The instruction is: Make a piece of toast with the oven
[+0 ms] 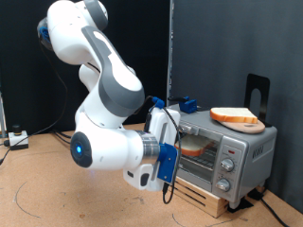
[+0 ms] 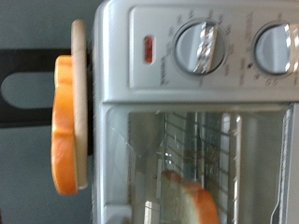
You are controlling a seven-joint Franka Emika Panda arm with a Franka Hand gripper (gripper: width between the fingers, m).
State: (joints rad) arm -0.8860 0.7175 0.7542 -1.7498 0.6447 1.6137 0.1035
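In the exterior view the white arm (image 1: 99, 95) fills the left and middle, bent down so that its hand sits right in front of the oven (image 1: 225, 151), at the door's left side. The fingers are hidden behind the hand and blue bracket, and the wrist view shows none of them, so I cannot tell how far open they are or whether they hold anything. The tabletop (image 1: 38, 194) is brown and bare towards its left edge, with open room there. The oven stands on a wooden pallet (image 1: 204, 197) near the tabletop's right edge. The piece of toast (image 2: 192, 201) lies inside on the wire rack (image 2: 210, 140), behind the glass. An orange-brown slice (image 1: 237, 117) rests on the oven's roof. Black curtains (image 1: 227, 47) hang behind.
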